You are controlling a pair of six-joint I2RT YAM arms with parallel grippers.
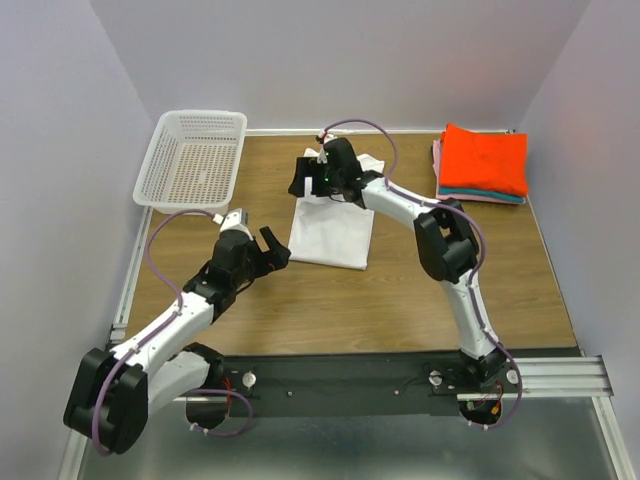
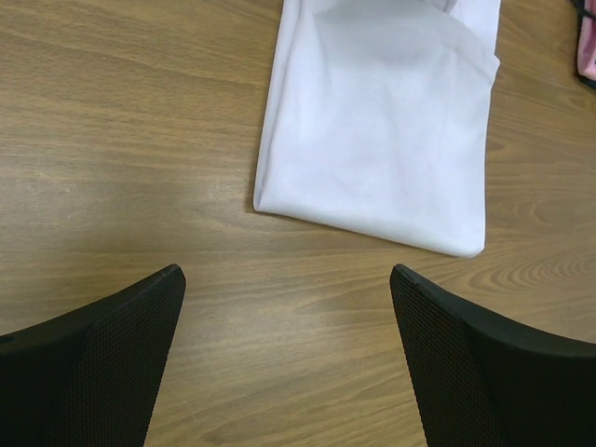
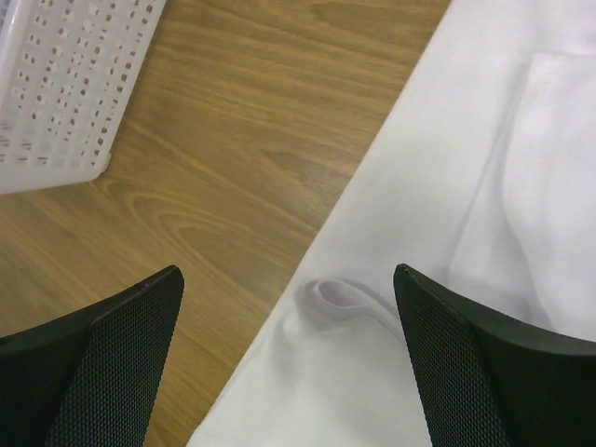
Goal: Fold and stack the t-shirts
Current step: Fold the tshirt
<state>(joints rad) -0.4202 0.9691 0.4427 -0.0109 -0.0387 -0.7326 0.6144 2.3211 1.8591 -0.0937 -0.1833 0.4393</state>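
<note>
Top view: we count a folded stack [image 1: 484, 162], orange-red uppermost, at the far right corner of the counter [image 1: 400, 300]; the white t-shirt [image 1: 333, 228] lies mid-counter, part-folded, unstacked. Left wrist view: left tool [image 2: 287, 270] wide open, empty, short of the shirt's near end. Right wrist view: right tool [image 3: 289, 270] likewise open and empty, over its far end.

Top camera looks down from behind; wrist cameras close (sharing white t-shirt [image 2: 382, 140]).

Open tabletop [image 1: 400, 300] betw. left tool [image 1: 272, 248] & white t-shirt [image 1: 335, 235]; basket [image 1: 195, 160] blocks far-left, shirt stack [image 1: 483, 160] far-right.
</note>
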